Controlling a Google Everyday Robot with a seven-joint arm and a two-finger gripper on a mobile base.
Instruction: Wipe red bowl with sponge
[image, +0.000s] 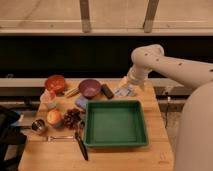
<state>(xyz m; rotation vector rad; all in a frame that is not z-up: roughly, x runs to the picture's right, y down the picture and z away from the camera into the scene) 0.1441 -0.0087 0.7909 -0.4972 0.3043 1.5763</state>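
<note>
The red bowl (55, 83) stands at the back left of the wooden table (120, 157). A small blue block (81, 102), possibly the sponge, lies in front of the purple bowl (90, 88), at the green tray's back left corner. My gripper (125, 90) hangs well above the table's back right part, behind the tray and far right of the red bowl. A pale blue-white thing shows below the gripper; I cannot tell whether it is held.
A large green tray (116, 142) fills the table's middle. A dark bar (107, 90) lies beside the purple bowl. At the left are a yellow item (71, 92), a cup (48, 99), an apple (54, 118), grapes (71, 118), a metal cup (38, 126), a fork and a black-handled utensil (81, 145).
</note>
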